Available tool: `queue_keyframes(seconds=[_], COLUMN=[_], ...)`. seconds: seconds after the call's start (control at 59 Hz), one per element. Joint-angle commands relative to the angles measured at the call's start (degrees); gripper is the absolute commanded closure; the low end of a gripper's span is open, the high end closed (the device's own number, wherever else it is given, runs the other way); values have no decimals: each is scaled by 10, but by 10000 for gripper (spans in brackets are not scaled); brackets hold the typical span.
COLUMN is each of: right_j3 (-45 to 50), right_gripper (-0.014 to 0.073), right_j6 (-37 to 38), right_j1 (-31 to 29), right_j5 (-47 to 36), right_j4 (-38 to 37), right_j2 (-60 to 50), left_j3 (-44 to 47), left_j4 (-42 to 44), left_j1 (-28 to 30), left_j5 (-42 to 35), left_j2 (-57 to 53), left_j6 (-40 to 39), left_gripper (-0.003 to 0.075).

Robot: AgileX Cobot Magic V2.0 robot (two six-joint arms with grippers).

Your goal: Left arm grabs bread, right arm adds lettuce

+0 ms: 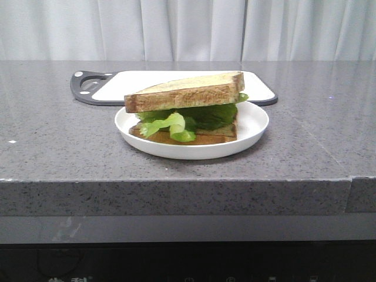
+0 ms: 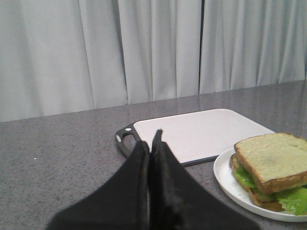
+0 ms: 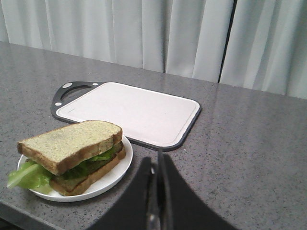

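Resting on plate (image 1: pixel 252 126): bread (image 1: pixel 188 91) tops lettuce (image 1: pixel 194 117), lower slice (image 1: pixel 205 138) beneath
Left tool (image 2: pixel 152 143): fingers pressed together, empty, beside the plate
Right tool (image 3: pixel 156 165): closed, empty
Cutting board (image 1: pixel 176 79): on desk (image 1: pixel 59 153) behind plate

Your front view sits low, near the surface (image 1: pixel 59 147) edge, facing forward to the curtain (image 1: pixel 188 29), close to the plate (image 1: pixel 252 126). Your left wrist view looks from the plate's left, your right wrist view from its right, both raised and angled down. All three share the plate and the cutting board (image 1: pixel 141 79).
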Motion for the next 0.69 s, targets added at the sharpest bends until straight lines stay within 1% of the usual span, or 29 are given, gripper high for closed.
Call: queue_keyframes(seconds=[0.0,0.017,0.034,0.068,0.102,0.136,0.254,0.322,0.559,0.678], right_j3=[-14,-14,-14,-14,-14,-14,-14,-14,-14,-14], right_gripper=[651,651,651,651,651,651,651,651,651,651], right_j6=[0,0,0,0,0,0,0,0,0,0], right_j1=[-3,-3,-3,-3,-3,-3,-3,-3,-3,-3], right_j5=[-48,-48,-48,-48,-48,-48,-48,-48,-48,-47], right_j4=[-5,-5,-5,-5,-5,-5,-5,-5,-5,-5], right_j2=[6,6,6,6,6,6,6,6,6,6], left_j3=[-15,-15,-15,-15,-14,-13,-1,14,93,127], left_j4=[116,160,189,250,297,323,335,338,333,328], left_j1=[-5,-5,-5,-5,-5,-5,0,13,110,138], left_j5=[-38,-38,-38,-37,-35,-34,-34,-34,-34,-44], left_j2=[4,4,4,4,4,4,2,-11,-122,-120], left_j6=[-126,-159,-207,-274,-322,-342,-343,-342,-342,-342], left_gripper=[741,741,741,741,741,741,741,741,741,741])
